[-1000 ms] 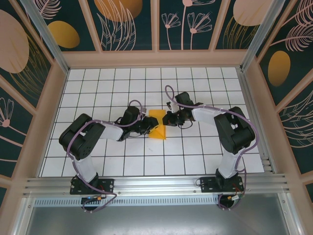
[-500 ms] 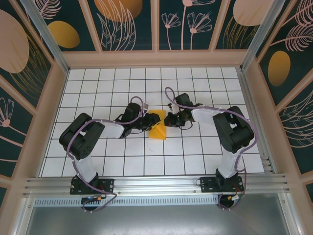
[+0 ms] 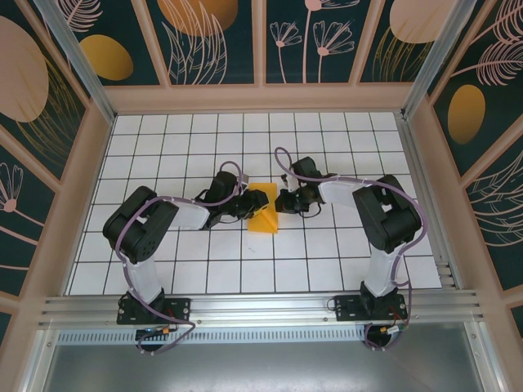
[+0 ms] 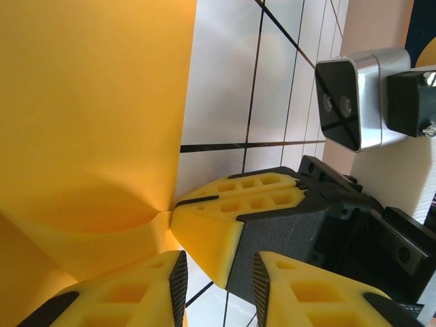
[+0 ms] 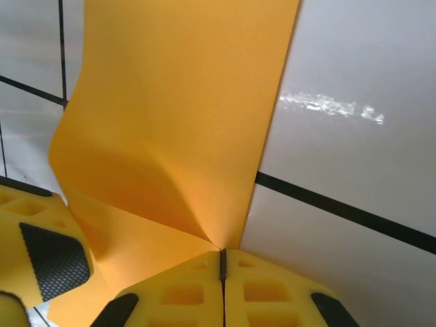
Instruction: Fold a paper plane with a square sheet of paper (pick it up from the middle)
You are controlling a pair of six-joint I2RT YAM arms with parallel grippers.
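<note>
Your right gripper (image 5: 221, 264) had its two fingers pressed together, pinching the edge of the sheet of paper (image 5: 170, 116). Your left gripper (image 4: 218, 264) sat just beside it, fingers a little apart, one finger touching the paper. The paper was thin, smooth, orange-yellow and bent. It lay in the middle of the white tiled floor (image 3: 204, 139), with flower-painted walls (image 3: 216, 41) around it.

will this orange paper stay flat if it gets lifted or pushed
Probably floppy: the paper buckles where the right hand pinches its edge. It looks thin and likely light, so it may slide on the glossy tabletop if pushed.
</note>
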